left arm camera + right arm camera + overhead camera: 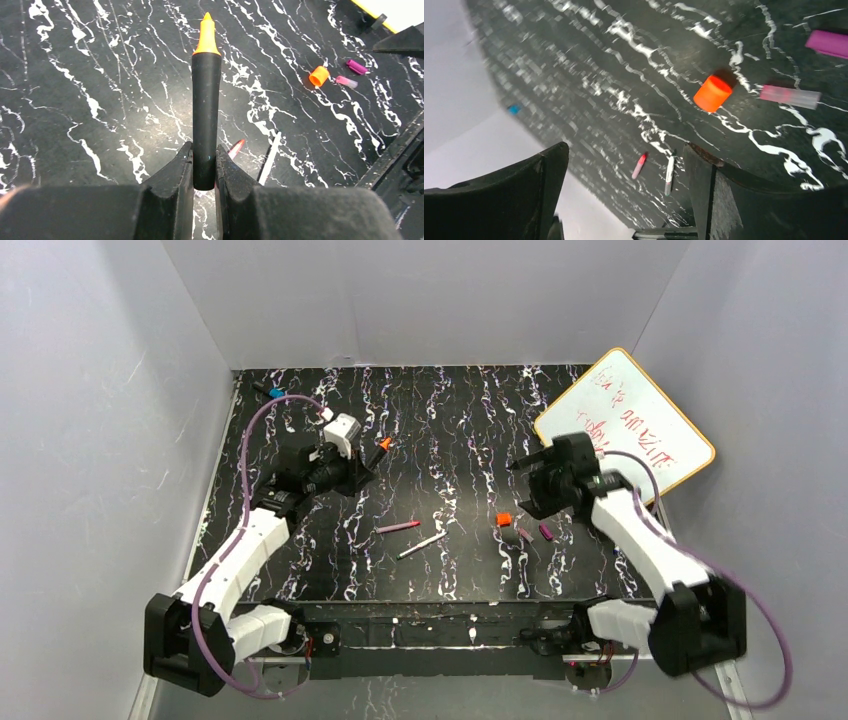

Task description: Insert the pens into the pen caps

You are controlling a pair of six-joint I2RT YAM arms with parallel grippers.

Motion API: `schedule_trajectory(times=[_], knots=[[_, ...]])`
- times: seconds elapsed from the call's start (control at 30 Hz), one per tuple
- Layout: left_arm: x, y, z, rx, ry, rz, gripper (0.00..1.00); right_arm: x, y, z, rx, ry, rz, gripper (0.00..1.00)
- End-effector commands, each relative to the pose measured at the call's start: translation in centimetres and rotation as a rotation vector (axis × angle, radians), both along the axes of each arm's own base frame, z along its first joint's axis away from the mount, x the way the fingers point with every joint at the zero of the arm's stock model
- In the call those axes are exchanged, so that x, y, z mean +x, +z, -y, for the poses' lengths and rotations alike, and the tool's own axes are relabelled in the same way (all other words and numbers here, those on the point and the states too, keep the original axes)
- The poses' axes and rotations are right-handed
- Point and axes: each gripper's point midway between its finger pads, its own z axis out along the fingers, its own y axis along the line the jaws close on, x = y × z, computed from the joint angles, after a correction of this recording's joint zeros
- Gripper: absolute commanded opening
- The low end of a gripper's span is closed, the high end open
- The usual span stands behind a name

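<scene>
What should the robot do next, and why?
Probably the open right gripper should drop onto the orange cap and pinch it. The left gripper holds the black pen with the orange tip, and that cap sits free on the table.

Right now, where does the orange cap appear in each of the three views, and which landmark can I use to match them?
Top external: the orange cap lies just right of centre, slightly below the middle.
Left wrist: the cap is at upper right, right of the black pen.
Right wrist: the cap is above centre, to the right.
Shared landmark: the pinkish cap, close beside it in every view.
</scene>
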Motion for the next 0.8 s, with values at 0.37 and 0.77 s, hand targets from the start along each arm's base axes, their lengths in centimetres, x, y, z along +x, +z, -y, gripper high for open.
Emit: schedule_trajectory(times=[0.37,0.77], knots=[[-0.2,0.5,-1.5,0.137,0.045,0.054,0.00,-1.2,-3.5,-0.1,-0.287,-0.037,-0.684,0.71],[-0.5,-0.2,-1.5,0.191,0.044,0.048,0.00,-4.3,-9.3,-0.4,-0.318,-0.077,-0.747,0.59]])
